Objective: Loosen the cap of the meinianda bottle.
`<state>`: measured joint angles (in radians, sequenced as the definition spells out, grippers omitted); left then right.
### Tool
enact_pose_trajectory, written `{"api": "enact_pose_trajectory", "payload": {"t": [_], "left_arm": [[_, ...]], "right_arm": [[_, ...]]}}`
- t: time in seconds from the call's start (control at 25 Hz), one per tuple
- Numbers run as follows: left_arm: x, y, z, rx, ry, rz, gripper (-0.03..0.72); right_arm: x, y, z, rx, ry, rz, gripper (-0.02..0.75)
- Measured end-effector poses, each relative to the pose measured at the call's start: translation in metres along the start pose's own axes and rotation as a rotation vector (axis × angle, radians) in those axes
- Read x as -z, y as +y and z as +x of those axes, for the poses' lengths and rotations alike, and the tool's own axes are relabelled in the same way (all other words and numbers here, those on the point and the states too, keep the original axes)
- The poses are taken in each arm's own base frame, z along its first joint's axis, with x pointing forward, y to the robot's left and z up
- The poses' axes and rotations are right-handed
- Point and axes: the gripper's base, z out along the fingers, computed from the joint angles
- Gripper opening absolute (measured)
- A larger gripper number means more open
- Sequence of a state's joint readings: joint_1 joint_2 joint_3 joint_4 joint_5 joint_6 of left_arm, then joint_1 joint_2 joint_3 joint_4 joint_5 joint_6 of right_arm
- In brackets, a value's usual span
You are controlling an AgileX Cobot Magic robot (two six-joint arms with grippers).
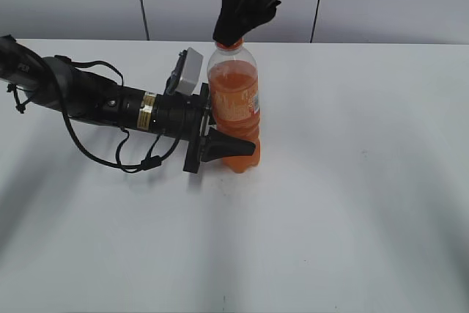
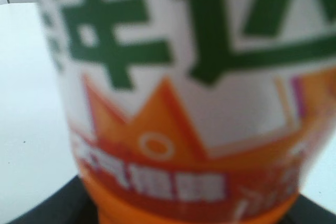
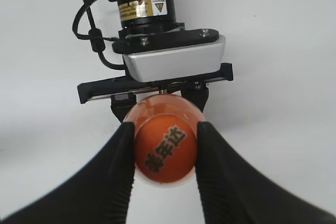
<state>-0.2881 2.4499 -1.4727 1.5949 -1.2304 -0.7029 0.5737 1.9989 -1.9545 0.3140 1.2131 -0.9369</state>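
We see the meinianda bottle (image 1: 234, 108) standing upright on the white table (image 1: 352, 203), held from two directions at once.

The left gripper (image 1: 220, 137) comes in from the side, lying low along the table, and its fingers (image 1: 231, 148) are clamped around the bottle's lower body, below the orange label (image 1: 245, 100). One dark finger lies across the front of the bottle; the other is hidden behind it. In the left wrist view the label fills almost the whole picture, blurred and very close, with green characters on a white patch (image 2: 184, 35) above an orange band; the dark edges at the bottom corners show that the bottle sits deep between the fingers, right up against the palm.

The right gripper (image 3: 165, 153) comes down from above. In the right wrist view we look straight down on the cap (image 3: 166, 153), orange with dark characters on top, and it sits squarely between the two black fingers (image 3: 123, 166). Both fingers press against opposite sides of the cap, pinching it with no gap showing on either side. In the exterior view the fingertips cover most of the cap, so only a sliver of orange shows beneath them at the top of the neck.

The left arm's wrist camera housing (image 3: 173, 59), a grey block, lies just beyond the bottle's shoulder as seen past the right fingers.
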Motion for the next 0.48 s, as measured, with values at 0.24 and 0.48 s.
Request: {"api": "enact_pose_trajectory", "payload": {"t": [0.24,0.48], "left_arm": [[0.0000,-0.0002,0.0001,-0.001,0.001,0.003,0.398],[0.0000,-0.0005,0.0003,-0.002,0.004,0.006,0.398]], "right_arm": [[0.0000,0.0001,0.0000,0.203,0.000,-0.001,0.270],[0.0000,0.0004,0.0000,0.369,-0.001,-0.005,0.270]]}}
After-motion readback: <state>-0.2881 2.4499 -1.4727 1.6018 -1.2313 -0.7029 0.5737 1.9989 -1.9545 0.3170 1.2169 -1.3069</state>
